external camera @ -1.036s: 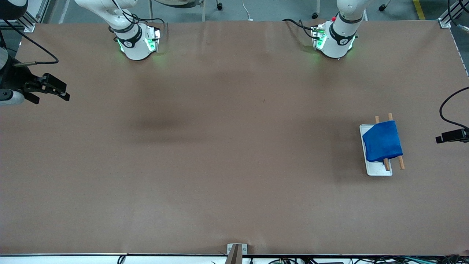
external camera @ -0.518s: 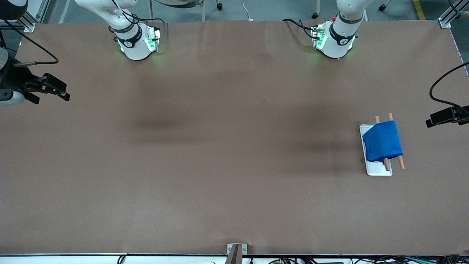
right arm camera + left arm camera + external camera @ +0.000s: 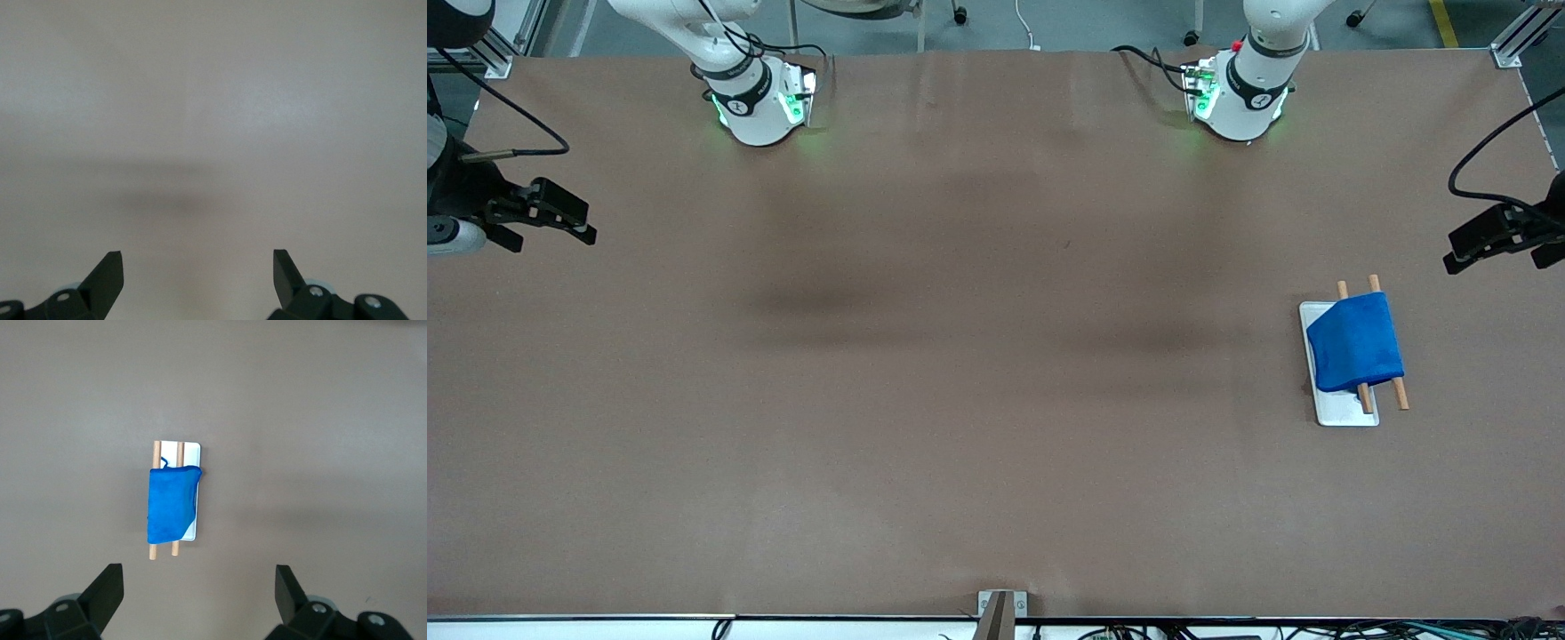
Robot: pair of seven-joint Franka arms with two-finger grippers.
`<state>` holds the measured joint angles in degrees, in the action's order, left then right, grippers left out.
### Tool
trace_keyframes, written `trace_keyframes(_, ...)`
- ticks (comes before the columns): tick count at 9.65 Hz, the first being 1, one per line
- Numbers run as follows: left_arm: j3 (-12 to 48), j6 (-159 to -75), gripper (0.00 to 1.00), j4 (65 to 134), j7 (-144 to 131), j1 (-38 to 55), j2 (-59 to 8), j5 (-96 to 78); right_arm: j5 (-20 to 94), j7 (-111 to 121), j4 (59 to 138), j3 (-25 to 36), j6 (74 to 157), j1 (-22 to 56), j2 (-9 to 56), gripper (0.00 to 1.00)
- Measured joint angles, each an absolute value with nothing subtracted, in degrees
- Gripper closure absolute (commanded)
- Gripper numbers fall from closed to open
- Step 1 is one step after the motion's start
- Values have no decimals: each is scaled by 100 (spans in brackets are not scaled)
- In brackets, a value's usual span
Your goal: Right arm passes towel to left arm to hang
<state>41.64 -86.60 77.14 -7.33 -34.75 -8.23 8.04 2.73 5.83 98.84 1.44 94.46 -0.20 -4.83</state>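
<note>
The blue towel [image 3: 1355, 342] hangs draped over two wooden rods [image 3: 1400, 393] of a small rack with a white base [image 3: 1347, 411], toward the left arm's end of the table. It also shows in the left wrist view [image 3: 171, 503]. My left gripper [image 3: 1458, 256] is open and empty, up in the air at the table's edge by its own end; it also shows in the left wrist view [image 3: 198, 590]. My right gripper [image 3: 578, 229] is open and empty, over the table's edge at the right arm's end, and waits; it also shows in the right wrist view [image 3: 197, 273].
The brown table top [image 3: 960, 356] is bare around the rack. A small metal bracket [image 3: 1001, 606] sits at the table edge nearest the front camera. The two arm bases [image 3: 760, 102] stand along the edge farthest from that camera.
My left gripper has moved away from the towel rack, toward the arm bases' edge of the table and slightly inward. The towel and the right arm have not moved.
</note>
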Motion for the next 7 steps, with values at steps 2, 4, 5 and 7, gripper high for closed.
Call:
trace_keyframes(2,3468,-8575,0,7720,-733,-2668,-622,740,273,582,9885,147,9446,-21,-483,1)
trace_keyframes(4,2475,-8319,0,7764,-733,-1766,-398,526,273,582,9885,150,9444,-23,-483,1)
trace_keyframes(5,2062,-8278,0,7881,-732,-1414,-266,439,273,581,9885,152,9443,-23,-483,1)
trace_keyframes(7,1425,-8260,0,8247,-732,-857,28,179,273,581,9885,154,9441,-24,-482,1)
